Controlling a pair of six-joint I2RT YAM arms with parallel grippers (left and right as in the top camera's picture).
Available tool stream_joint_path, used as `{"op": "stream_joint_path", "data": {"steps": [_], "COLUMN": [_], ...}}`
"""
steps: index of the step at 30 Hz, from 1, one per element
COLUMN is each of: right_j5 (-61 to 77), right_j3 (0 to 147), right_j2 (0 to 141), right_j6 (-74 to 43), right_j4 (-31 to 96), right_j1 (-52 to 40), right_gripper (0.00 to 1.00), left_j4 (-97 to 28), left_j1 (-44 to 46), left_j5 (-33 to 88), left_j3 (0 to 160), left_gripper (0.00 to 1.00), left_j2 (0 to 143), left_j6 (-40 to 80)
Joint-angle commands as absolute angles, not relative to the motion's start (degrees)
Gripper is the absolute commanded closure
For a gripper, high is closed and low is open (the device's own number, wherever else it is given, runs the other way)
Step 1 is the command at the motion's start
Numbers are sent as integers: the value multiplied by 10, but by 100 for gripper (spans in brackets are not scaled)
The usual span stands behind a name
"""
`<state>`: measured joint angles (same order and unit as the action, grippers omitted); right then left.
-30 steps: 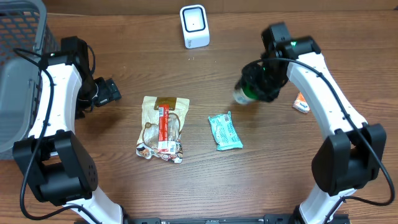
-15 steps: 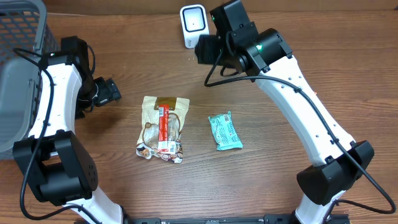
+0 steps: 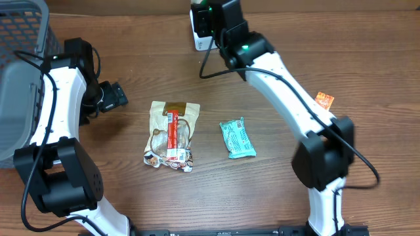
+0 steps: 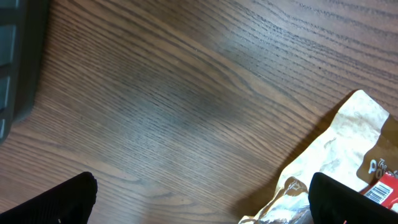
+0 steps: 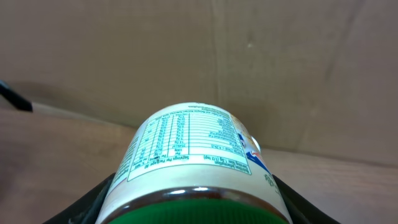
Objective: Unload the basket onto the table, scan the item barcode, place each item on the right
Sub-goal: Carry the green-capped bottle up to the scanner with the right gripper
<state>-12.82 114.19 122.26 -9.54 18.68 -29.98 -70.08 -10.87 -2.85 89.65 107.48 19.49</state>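
Observation:
A jar (image 5: pixel 189 149) with a green lid and a white nutrition label fills the right wrist view, and my right gripper (image 5: pixel 194 208) is shut on it, a black finger (image 5: pixel 93 205) on each side. In the overhead view that gripper (image 3: pixel 211 19) sits at the table's back edge, right against the white scanner (image 3: pixel 199 38), which it partly hides; the jar itself cannot be made out there. My left gripper (image 3: pixel 115 97) is open at the left, its fingertips (image 4: pixel 68 199) empty above bare wood, close to the beige snack bag (image 4: pixel 339 155).
The beige snack bag with a red bar (image 3: pixel 170 134) lies at the centre, a teal packet (image 3: pixel 237 138) to its right, and a small orange packet (image 3: pixel 323 100) further right. A grey mesh basket (image 3: pixel 20 65) fills the far left corner.
My right arm has swung from the right middle of the table up and left to the scanner, carrying the jar. The orange packet now shows. The left arm has not moved.

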Motion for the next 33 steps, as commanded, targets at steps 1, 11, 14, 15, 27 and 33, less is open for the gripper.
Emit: {"op": "stream_joint_path", "data": {"steps": [1, 11, 14, 15, 27, 33], "right_j5": [-146, -145, -145, -142, -128, -128], "right_j3": [1145, 1144, 1144, 1144, 1144, 1144], "right_j2": [1270, 1372, 1376, 1376, 1436, 1464], "right_j6": [-85, -85, -85, -85, -85, -85], "right_j4": [117, -80, -103, -112, -156, -169], "right_j1": [-284, -250, -250, -250, -247, -247], "right_gripper": [91, 96, 96, 96, 96, 96], "left_j4": [-700, -700, -700, -700, -700, -700], "left_j1": [-107, -107, -107, -107, -107, -107], "left_j5": [-34, -34, -34, -34, -34, -34], "left_j3": [905, 905, 905, 905, 905, 905], "left_gripper": [0, 0, 0, 0, 0, 0], "left_j2": [1064, 1064, 1064, 1064, 1064, 1064], "left_j6": [193, 193, 193, 193, 193, 193]}}
